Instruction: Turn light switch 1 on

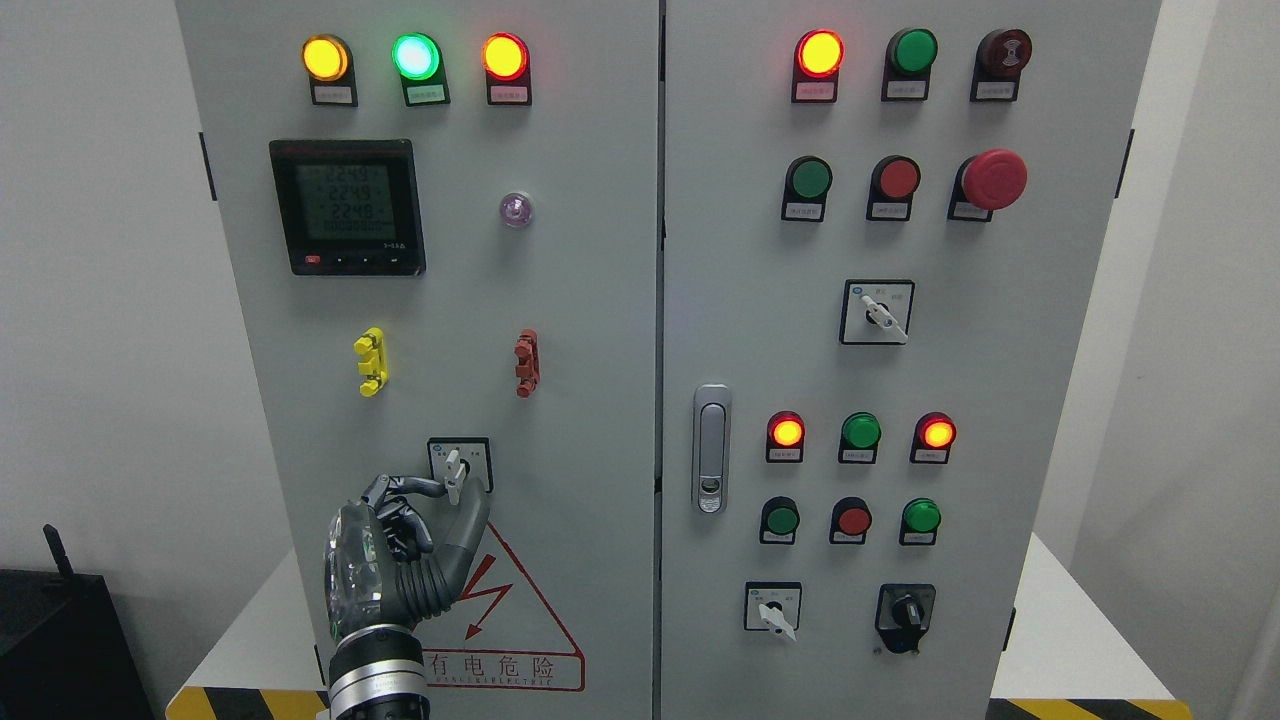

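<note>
I have the left hand [400,530] pinching the switch [455,472] knob between thumb and finger. Next, I'd judge, comes a careful twist.

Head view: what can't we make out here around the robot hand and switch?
- Left robot hand on the rotary switch: fingers cover the knob's base, so grip and set position are unclear.
- Switch legend plate: print too small.
- Meter digits: blurred.
- Right robot hand: out of frame.
</note>
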You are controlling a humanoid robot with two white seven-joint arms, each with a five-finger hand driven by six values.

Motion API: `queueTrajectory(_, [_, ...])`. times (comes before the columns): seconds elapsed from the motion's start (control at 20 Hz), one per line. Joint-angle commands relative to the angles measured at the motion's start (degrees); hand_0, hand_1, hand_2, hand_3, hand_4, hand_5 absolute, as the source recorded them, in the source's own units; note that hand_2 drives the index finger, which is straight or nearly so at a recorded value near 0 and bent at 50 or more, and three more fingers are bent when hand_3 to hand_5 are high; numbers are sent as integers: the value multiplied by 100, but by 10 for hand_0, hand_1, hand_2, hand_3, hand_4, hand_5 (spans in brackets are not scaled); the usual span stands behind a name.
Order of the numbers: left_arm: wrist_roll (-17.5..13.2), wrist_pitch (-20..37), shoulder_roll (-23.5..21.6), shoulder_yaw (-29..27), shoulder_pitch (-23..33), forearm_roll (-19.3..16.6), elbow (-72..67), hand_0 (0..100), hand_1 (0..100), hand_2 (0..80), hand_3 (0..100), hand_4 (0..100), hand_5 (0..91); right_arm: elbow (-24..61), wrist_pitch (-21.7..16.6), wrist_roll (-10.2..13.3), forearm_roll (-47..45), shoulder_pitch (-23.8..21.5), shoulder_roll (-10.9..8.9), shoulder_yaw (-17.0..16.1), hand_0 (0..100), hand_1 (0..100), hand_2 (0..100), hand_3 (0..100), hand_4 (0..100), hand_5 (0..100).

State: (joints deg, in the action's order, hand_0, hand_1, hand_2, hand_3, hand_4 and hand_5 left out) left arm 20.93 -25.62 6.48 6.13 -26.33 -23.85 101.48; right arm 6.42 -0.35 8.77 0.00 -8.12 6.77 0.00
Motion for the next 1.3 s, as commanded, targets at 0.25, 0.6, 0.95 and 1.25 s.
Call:
queueTrajectory(0.25, [-1,-48,3,11,-48,3,-49,164,590,554,1000,999,881,0,0,2,-35,-5,0,62,120,389,0,0,0,0])
queueTrajectory(0.6, [-1,-48,3,11,-57,3,-49,153,568,585,1000,1000,881,0,0,2,-35,3,0,62,120,389,0,0,0,0])
queueTrajectory(0.95, [-1,-48,3,99,-101,100,-58,132,545,598,1000,1000,881,0,0,2,-35,3,0,62,120,389,0,0,0,0])
queueTrajectory(1.25, [8,-48,3,99,-92,100,-58,119,541,599,1000,1000,881,0,0,2,-35,3,0,62,120,389,0,0,0,0])
